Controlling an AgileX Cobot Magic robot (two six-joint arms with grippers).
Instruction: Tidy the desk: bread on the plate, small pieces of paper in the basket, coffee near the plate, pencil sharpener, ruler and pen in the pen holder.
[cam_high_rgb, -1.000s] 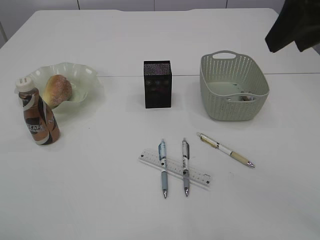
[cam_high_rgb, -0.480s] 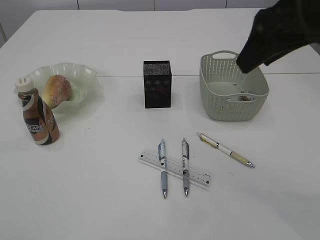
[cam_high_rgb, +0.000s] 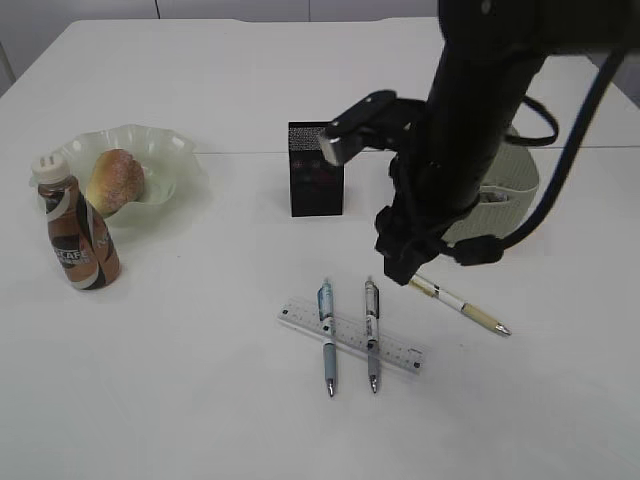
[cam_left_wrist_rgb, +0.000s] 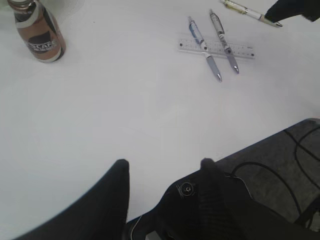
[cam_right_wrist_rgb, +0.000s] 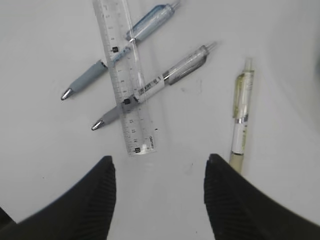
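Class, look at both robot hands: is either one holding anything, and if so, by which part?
Nothing is held. The right hand hangs open above the pens and ruler; the left hand is open over bare desk.

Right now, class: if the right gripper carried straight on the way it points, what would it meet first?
Probably bare desk: the right gripper, jaws open and empty, points down between the ruler and the yellow pen. Depth is unclear, so the ruler's end could be grazed.
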